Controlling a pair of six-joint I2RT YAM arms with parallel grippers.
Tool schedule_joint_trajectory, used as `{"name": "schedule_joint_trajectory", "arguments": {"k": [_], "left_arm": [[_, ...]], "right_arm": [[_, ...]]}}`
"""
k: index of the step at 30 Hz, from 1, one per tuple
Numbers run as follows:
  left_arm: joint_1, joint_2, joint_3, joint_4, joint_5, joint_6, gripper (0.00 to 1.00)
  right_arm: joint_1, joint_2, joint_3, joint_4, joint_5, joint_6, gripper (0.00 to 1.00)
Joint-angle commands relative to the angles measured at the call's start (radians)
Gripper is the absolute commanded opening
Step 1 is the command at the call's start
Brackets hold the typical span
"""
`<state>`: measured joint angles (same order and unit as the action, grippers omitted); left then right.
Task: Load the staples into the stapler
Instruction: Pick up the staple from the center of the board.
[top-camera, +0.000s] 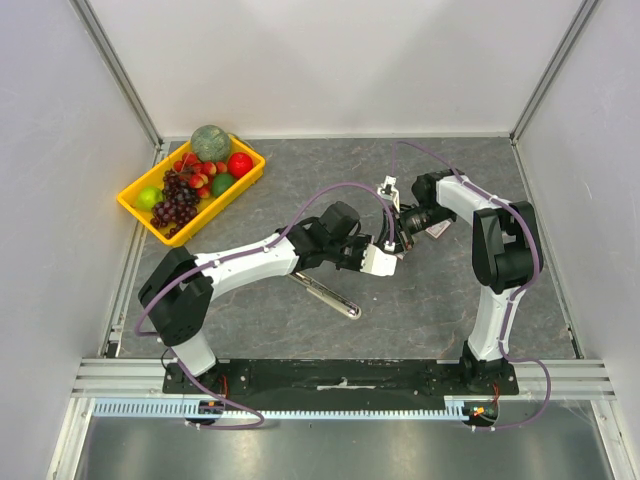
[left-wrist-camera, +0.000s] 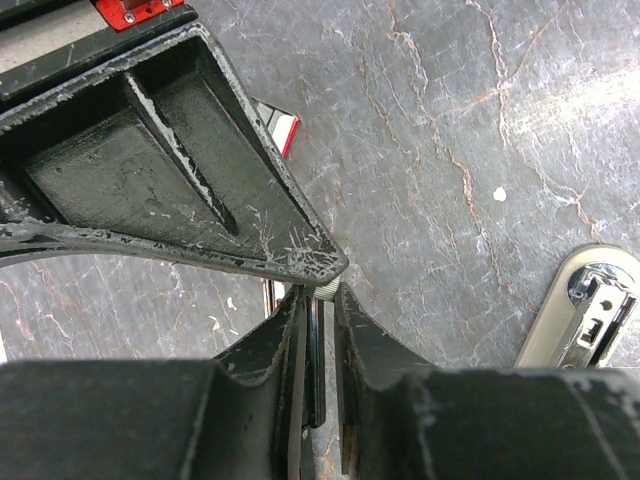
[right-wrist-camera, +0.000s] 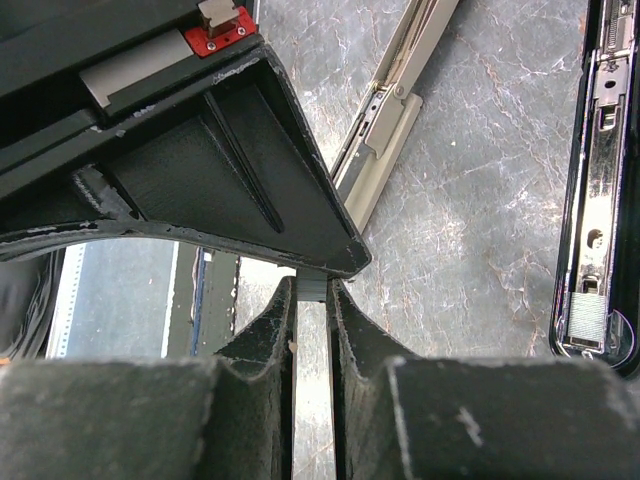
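My two grippers meet above the table's middle. My left gripper (top-camera: 388, 256) and my right gripper (top-camera: 397, 238) are both shut on the same short grey strip of staples, seen in the right wrist view (right-wrist-camera: 312, 286) and the left wrist view (left-wrist-camera: 330, 291). Each wrist view shows the other gripper's black finger crossing just above the strip. The stapler (top-camera: 325, 295) lies opened out flat on the table in front of the left arm. Its black magazine half (right-wrist-camera: 598, 200) and its beige half (right-wrist-camera: 385, 135) show in the right wrist view. One rounded end shows in the left wrist view (left-wrist-camera: 585, 310).
A small white-and-red staple box (top-camera: 437, 230) lies under the right arm and shows in the left wrist view (left-wrist-camera: 283, 128). A yellow tray (top-camera: 135, 205) of toy fruit stands at the back left. Grey walls close in three sides of the marbled tabletop.
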<state>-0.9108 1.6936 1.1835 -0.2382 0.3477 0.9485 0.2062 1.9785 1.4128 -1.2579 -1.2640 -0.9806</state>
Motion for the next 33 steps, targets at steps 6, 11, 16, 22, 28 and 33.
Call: {"name": "schedule_joint_trajectory", "arguments": {"k": [6, 11, 16, 22, 28, 33], "left_arm": [[-0.023, 0.002, 0.033, -0.003, 0.02, -0.047, 0.3], [-0.028, 0.0, 0.033, 0.011, -0.001, -0.057, 0.37], [-0.048, 0.005, 0.038, 0.017, -0.041, -0.054, 0.37], [-0.086, 0.015, 0.03, 0.036, -0.118, -0.047, 0.35], [-0.096, 0.023, 0.024, 0.051, -0.154, -0.045, 0.31], [-0.1, 0.026, 0.025, 0.051, -0.161, -0.047, 0.26]], "right_arm": [[-0.008, 0.003, 0.041, -0.012, -0.058, -0.018, 0.16], [-0.013, 0.022, 0.044, -0.011, -0.067, -0.001, 0.16], [-0.016, 0.036, 0.054, -0.009, -0.075, 0.02, 0.16], [-0.019, 0.051, 0.064, -0.003, -0.086, 0.063, 0.16], [-0.022, 0.051, 0.06, 0.009, -0.089, 0.091, 0.16], [-0.028, 0.051, 0.058, 0.02, -0.095, 0.106, 0.16]]}}
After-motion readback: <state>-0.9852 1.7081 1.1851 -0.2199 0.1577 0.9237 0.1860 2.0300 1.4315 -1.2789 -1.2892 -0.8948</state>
